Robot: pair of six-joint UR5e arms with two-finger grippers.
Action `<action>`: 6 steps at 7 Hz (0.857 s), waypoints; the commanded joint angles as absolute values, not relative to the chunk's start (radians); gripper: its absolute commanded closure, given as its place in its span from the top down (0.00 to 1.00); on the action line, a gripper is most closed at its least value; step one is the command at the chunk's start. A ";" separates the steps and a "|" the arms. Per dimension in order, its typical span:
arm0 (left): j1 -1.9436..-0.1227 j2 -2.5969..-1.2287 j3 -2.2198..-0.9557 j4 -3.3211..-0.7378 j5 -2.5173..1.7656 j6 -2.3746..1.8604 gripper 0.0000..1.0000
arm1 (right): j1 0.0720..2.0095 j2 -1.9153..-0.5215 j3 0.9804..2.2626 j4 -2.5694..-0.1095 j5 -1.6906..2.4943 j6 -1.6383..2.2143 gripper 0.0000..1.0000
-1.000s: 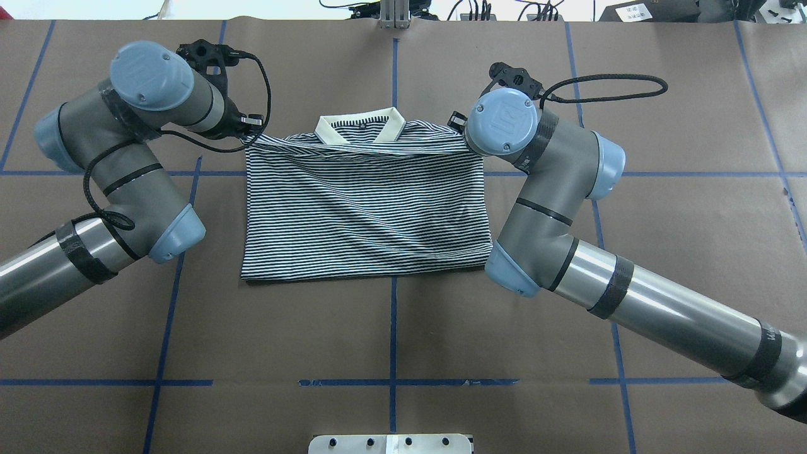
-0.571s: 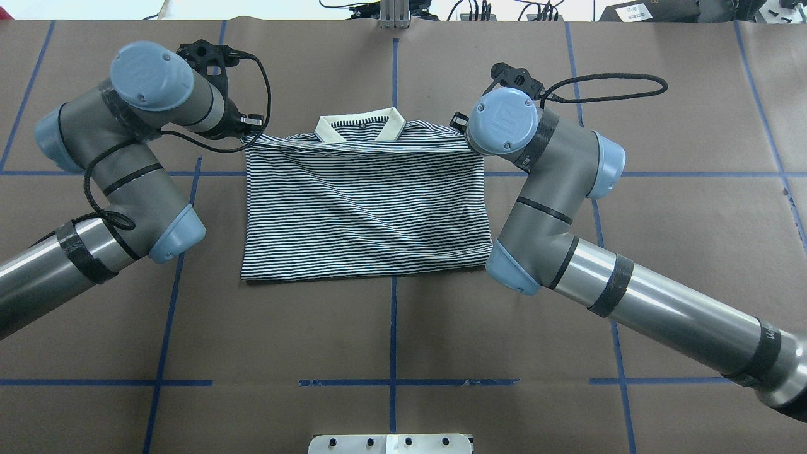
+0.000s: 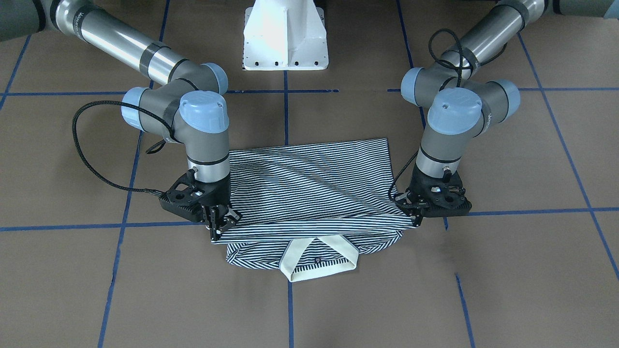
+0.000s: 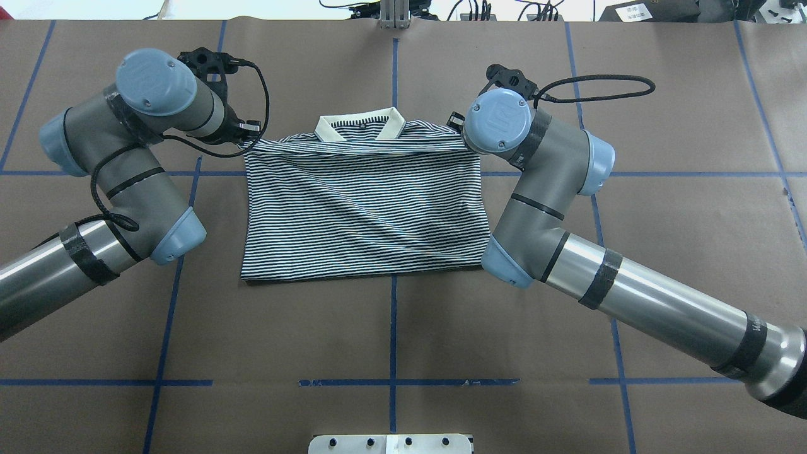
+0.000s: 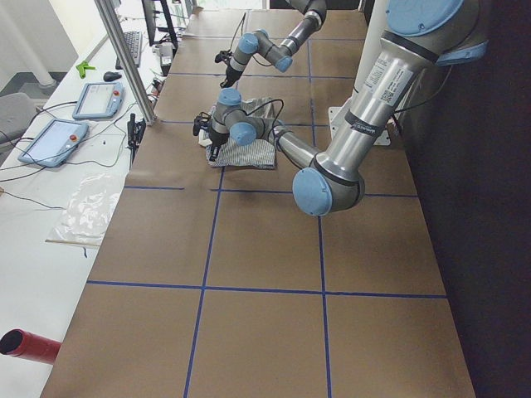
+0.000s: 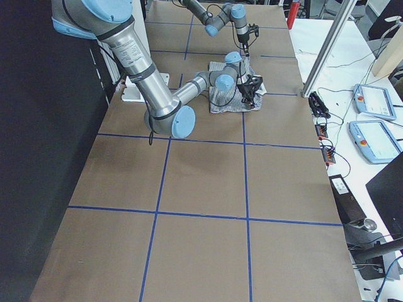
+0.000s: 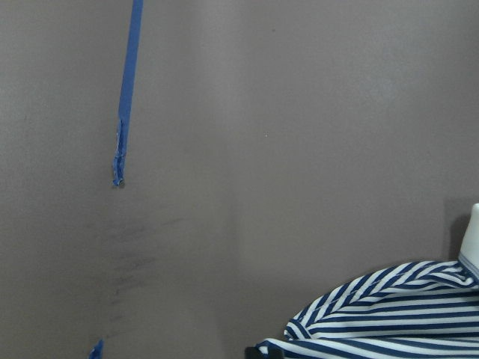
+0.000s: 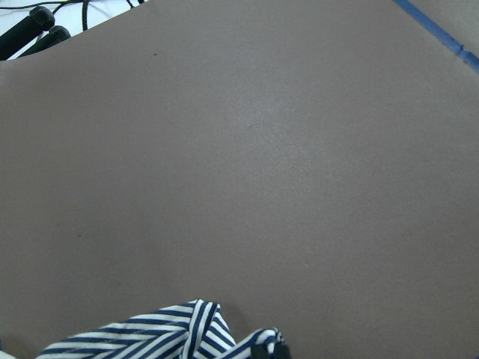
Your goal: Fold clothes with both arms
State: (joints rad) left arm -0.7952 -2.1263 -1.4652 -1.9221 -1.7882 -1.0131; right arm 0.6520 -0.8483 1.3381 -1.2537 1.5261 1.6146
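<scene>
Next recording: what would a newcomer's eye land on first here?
A navy-and-white striped polo shirt lies folded at the middle of the brown table, its cream collar on the side away from the robot. The left tool and right tool each pinch an end of the folded-over edge beside that collar, holding it taut.

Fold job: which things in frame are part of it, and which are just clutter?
In the job: polo shirt; left end effector and right end effector, both pinching its folded edge.
Lying about: white pedestal base; teach pendants; red tube; plastic sheet.
</scene>
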 commanded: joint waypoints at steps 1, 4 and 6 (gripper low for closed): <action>-0.795 -2.112 -1.465 -1.997 -1.789 -0.886 0.99 | 0.652 -0.845 1.327 -1.233 1.523 1.532 1.00; -0.792 -2.019 -1.608 -2.016 -1.815 -0.847 1.00 | 0.742 -0.874 1.383 -1.244 1.705 1.352 1.00; -0.755 -1.909 -1.760 -2.019 -1.904 -0.909 1.00 | 0.788 -0.967 1.478 -1.241 1.768 1.217 1.00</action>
State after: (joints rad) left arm -0.7799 -1.9751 -1.6710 -2.0162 -1.8700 -0.8731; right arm 0.7583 -0.9120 1.4180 -1.2417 1.7243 1.2910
